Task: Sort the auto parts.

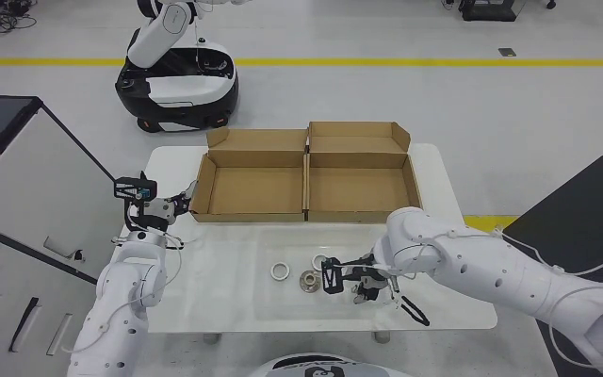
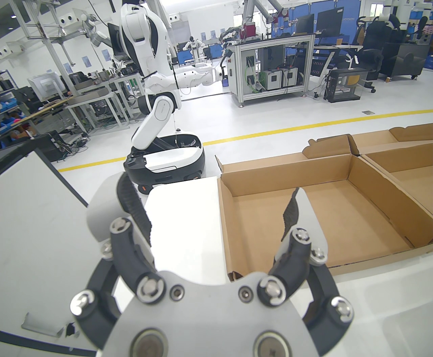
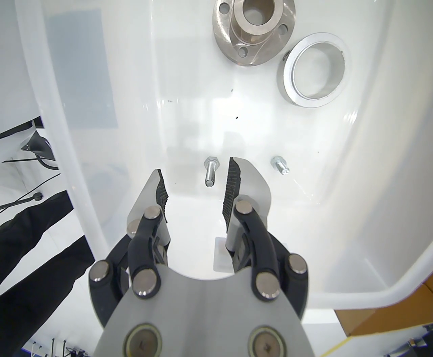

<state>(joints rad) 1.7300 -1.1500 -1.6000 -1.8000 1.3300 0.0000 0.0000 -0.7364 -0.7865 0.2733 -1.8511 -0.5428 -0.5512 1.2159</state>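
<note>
- Right wrist view: right gripper (image 3: pixel 195 169) has its fingers apart and empty, inside the tray (image 3: pixel 50 101); a bolt (image 3: pixel 210 173) lies just beyond its tips.
- Top view: flange (image 1: pixel 309 279) sits at that gripper's 9 o'clock.
- Left gripper (image 2: pixel 209 186) is spread and empty, at 9 o'clock of the left box (image 1: pixel 254 188).

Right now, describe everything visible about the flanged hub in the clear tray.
The flanged hub is silver-grey metal: a round flange with three bolt holes showing and a raised collar with an open bore. It sits flange-down, collar up, on the floor of the clear tray, close beside a metal ring; contact is unclear. Nothing grips it; the open right gripper hangs apart.
</note>
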